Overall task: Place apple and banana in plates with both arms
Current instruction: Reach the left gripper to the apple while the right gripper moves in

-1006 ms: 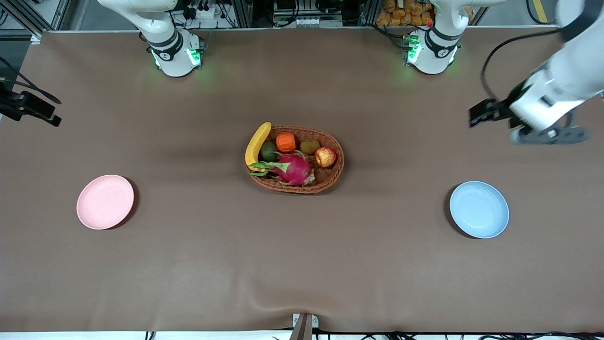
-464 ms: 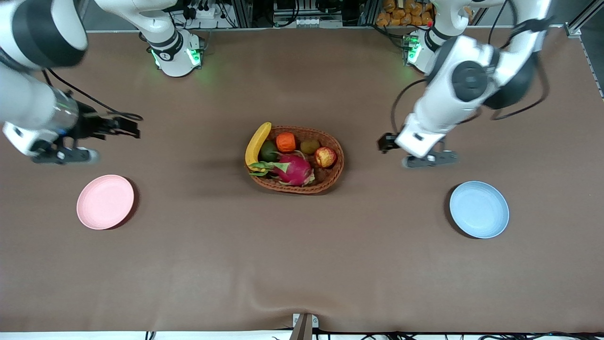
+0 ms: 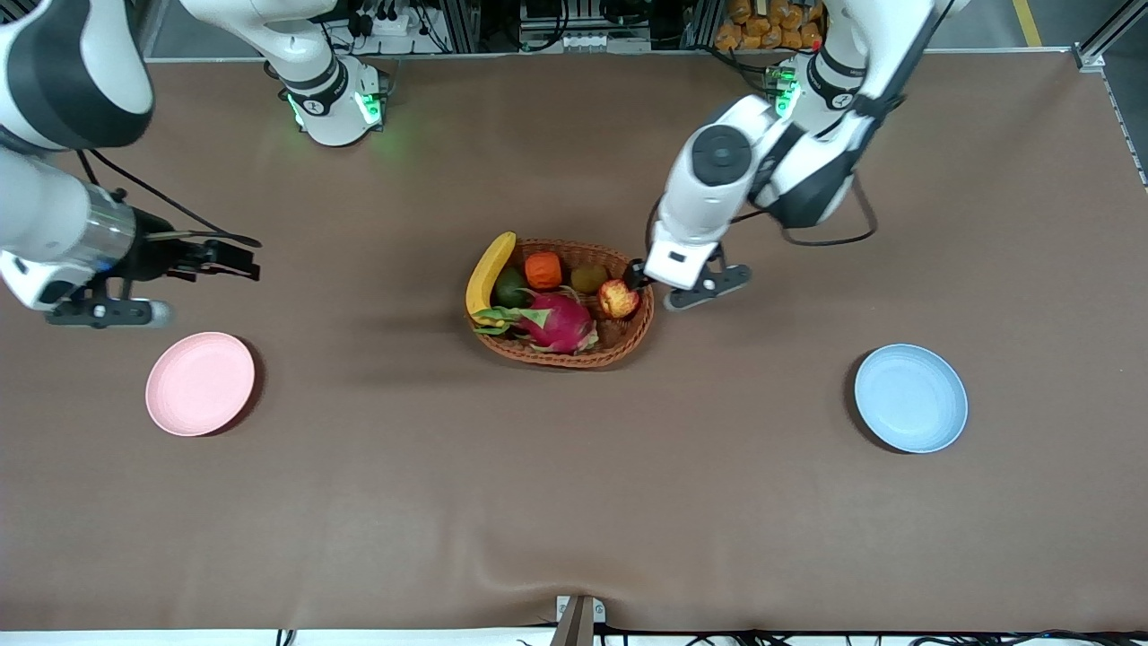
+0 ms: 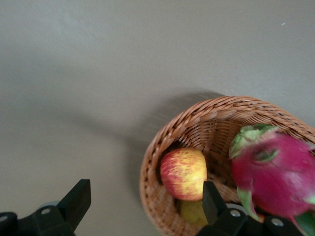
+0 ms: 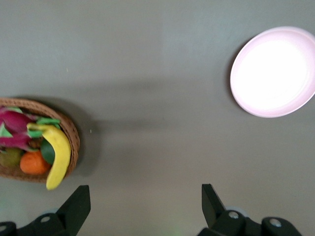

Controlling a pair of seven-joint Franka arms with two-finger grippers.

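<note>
An oval brown wicker basket (image 3: 560, 303) sat mid-table, and in it the small red apple with yellow patches (image 3: 618, 299) lay at the end toward the left arm, beside a big pink dragon fruit (image 3: 559, 321). The long curved yellow banana (image 3: 490, 274) leaned along the basket's rim at the end toward the right arm, with an orange lumpy fruit (image 3: 543, 270) close by. The left gripper (image 3: 637, 276) hung over the basket's edge right by the apple, its fingers (image 4: 75, 203) spread wide and holding nothing. The right gripper (image 3: 238, 258) hovered over bare tabletop near the right arm's end, above the round pale pink plate (image 3: 200, 384); its fingers (image 5: 76, 206) were likewise parted and empty. The round pale blue plate (image 3: 910, 397) lay toward the left arm's end. Both plates held nothing.
</note>
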